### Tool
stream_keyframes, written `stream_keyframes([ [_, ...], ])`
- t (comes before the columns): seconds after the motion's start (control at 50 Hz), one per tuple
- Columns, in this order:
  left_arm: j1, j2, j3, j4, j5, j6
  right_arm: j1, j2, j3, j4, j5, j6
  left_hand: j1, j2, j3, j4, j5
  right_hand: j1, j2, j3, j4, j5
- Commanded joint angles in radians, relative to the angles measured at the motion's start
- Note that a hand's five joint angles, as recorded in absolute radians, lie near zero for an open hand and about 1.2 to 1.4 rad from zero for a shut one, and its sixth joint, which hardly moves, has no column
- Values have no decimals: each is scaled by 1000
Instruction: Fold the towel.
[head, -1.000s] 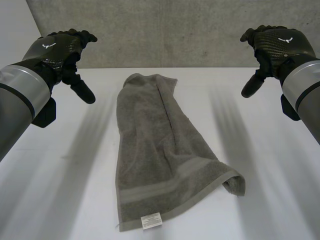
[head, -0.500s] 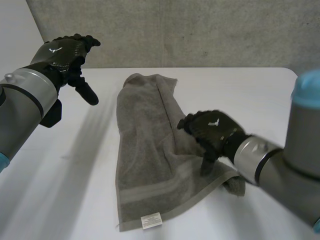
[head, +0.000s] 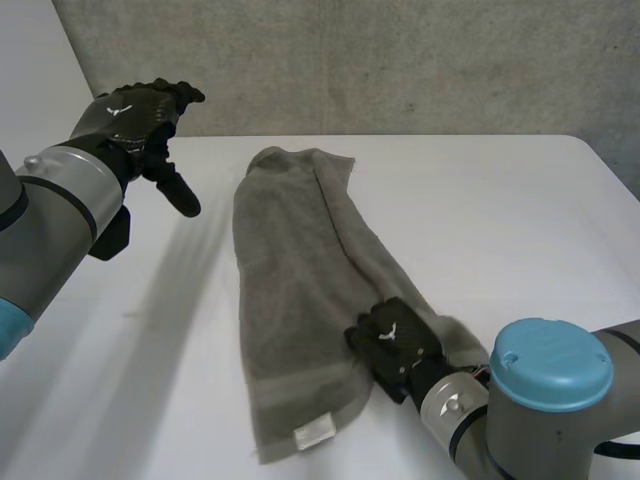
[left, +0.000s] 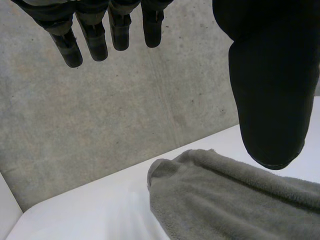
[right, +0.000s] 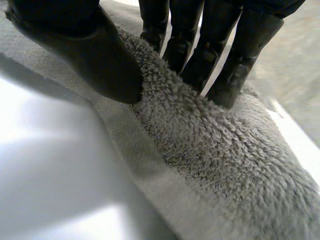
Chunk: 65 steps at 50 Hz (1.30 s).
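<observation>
Towel (head: 290, 260) lies lengthwise on the middle of the tabletop (head: 520, 200), far edge to near edge. Our right hand (head: 395, 345) pinches its near right corner between thumb and fingers; we should take the cloth deep before lifting. Our left hand (head: 140, 115) hovers open over the tabletop's far left corner. Bare tabletop on both sides gives room.

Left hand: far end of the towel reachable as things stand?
Probably yes. The left hand is open beside the far end of the towel, only bare table between them. The right hand pinches the towel at its near right edge, well out of the way.
</observation>
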<state>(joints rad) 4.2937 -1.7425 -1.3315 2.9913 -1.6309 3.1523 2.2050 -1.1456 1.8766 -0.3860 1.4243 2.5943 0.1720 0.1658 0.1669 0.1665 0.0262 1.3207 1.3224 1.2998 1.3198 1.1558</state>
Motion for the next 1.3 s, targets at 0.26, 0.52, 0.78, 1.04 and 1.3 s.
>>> stream_keyframes([
  [0.26,-3,-87,-2,3,5,2,-338,-206,45,-33,16,21,12,18,17,18,-17,76,74,96,76,66],
  [0.52,-8,-328,2,135,109,144,-524,-189,21,26,-93,33,33,39,38,38,4,76,74,96,76,66],
  [0.78,-9,-595,164,328,258,256,-576,-171,4,32,-120,107,80,86,85,85,51,76,74,96,76,66],
  [1.04,-12,-816,426,270,318,317,-567,-148,13,33,-120,102,153,159,158,158,124,76,74,96,76,66],
  [1.3,-14,-891,497,273,344,432,-567,-144,13,33,-122,98,226,232,231,232,197,76,74,96,76,66],
])
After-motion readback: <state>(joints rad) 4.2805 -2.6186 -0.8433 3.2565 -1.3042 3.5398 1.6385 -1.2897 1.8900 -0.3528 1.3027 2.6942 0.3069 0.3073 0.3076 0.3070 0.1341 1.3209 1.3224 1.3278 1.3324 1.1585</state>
